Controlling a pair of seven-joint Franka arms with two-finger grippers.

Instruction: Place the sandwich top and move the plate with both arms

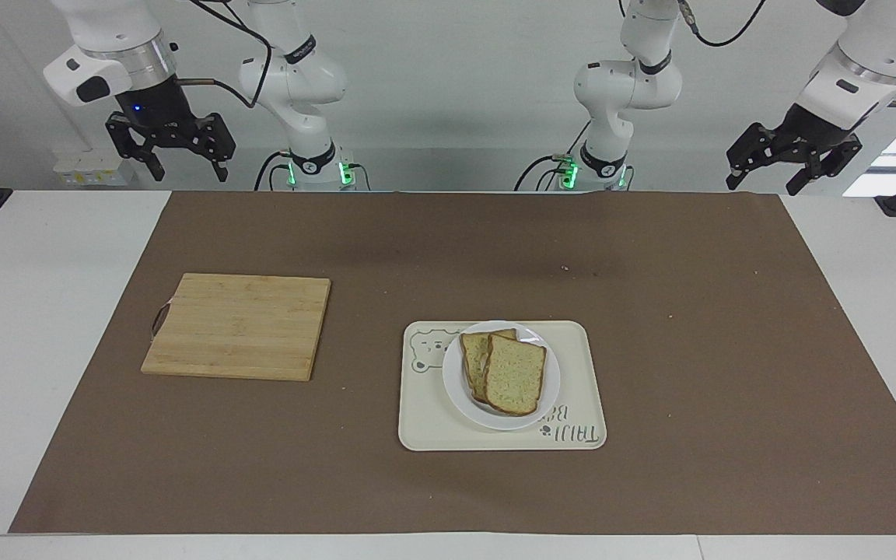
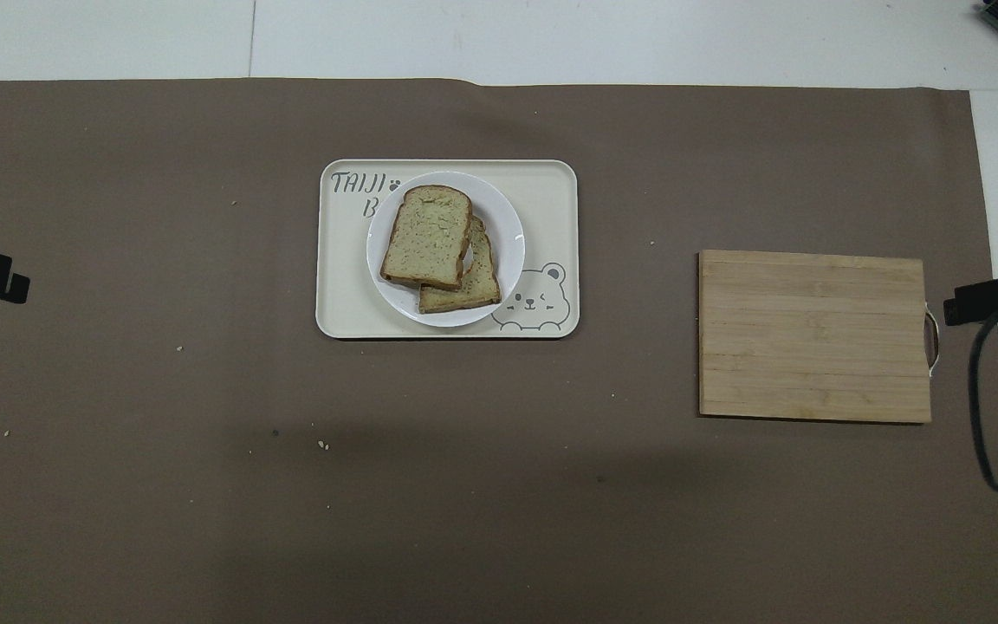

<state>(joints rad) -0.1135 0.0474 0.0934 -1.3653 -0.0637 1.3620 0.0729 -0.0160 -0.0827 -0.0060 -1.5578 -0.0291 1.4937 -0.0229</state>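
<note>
The sandwich top (image 1: 516, 375) (image 2: 426, 237), a plain slice with a brown crust, lies skewed on another bread slice (image 1: 475, 354) (image 2: 483, 284). Both rest on the small white plate (image 1: 550, 386) (image 2: 509, 241), which stands on the cream bear tray (image 1: 432, 424) (image 2: 341, 290). My left gripper (image 1: 763, 185) hangs open and empty, high over the middle of the mat's edge at the left arm's end. Over the right arm's end, my right gripper (image 1: 190, 173) is also raised, open and empty. Neither gripper touches anything. In the overhead view only their dark tips show at the side edges.
A wooden cutting board (image 1: 238, 327) (image 2: 813, 336) lies bare on the brown mat (image 1: 689, 350) toward the right arm's end. A black cable (image 2: 981, 416) loops down beside the board. Small crumbs dot the mat.
</note>
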